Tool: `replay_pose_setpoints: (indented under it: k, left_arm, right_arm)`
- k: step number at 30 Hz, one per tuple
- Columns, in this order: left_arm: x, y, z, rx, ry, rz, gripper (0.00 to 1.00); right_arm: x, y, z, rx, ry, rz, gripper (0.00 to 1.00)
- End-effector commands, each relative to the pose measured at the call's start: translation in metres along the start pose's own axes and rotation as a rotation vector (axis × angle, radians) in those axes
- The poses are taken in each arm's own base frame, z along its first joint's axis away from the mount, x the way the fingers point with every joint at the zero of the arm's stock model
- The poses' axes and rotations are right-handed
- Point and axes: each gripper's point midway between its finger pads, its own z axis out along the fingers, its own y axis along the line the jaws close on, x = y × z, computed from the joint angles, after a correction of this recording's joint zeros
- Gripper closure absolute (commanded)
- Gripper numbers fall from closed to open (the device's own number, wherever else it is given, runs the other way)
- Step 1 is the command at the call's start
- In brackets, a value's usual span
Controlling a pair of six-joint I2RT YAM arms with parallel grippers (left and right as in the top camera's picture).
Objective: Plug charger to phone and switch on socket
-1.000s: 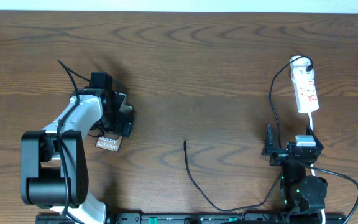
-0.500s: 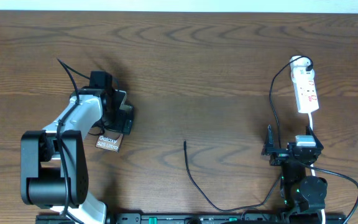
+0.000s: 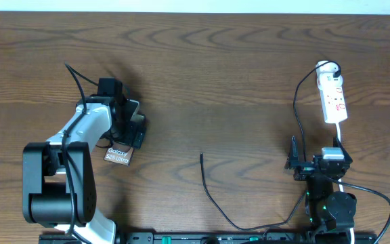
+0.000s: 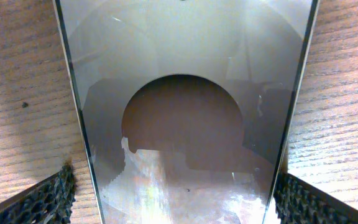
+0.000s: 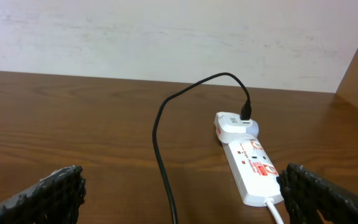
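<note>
The phone [image 3: 119, 154] lies flat at the left, its "Galaxy" lettering showing in the overhead view. My left gripper [image 3: 133, 127] hangs over its far end. In the left wrist view the phone [image 4: 185, 124] fills the space between my fingers [image 4: 176, 190], which are open on either side of it. The charger cable [image 3: 212, 196] runs from a white adaptor [image 3: 327, 68] on the socket [image 3: 334, 102] down to the front, and its free tip [image 3: 202, 156] lies mid-table. My right gripper [image 3: 315, 161] is open and empty, facing the socket [image 5: 253, 162] and the cable [image 5: 160, 143].
The socket's white cord [image 3: 340, 132] runs down toward the right arm's base [image 3: 330, 207]. The left arm's base [image 3: 130, 238] stands at the front left. A pale wall [image 5: 166, 37] rises behind the table's far edge.
My left gripper has shifted very slightly away from the front edge over the phone. The right arm, cable and socket have not moved.
</note>
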Motion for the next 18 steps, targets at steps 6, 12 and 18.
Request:
replay_pose_setpoints:
  k: [6,12,18]
  left_arm:
    - [0.0158,-0.0078,0.0093,0.037,0.050,0.023,0.01]
    - [0.0147,-0.0075,0.0094,0.036,0.045,0.023,0.00]
    - [0.0143,-0.0074,0.0094,0.036,0.044,0.023,0.09]
  right_arm:
    - [0.0010,-0.0014,0.0000,0.009,0.003,-0.002,0.01]
    - [0.0010,-0.0014,0.0000,0.009,0.003,-0.002,0.01]
    - [0.0010,-0.0014,0.0000,0.009,0.003,-0.002,0.01]
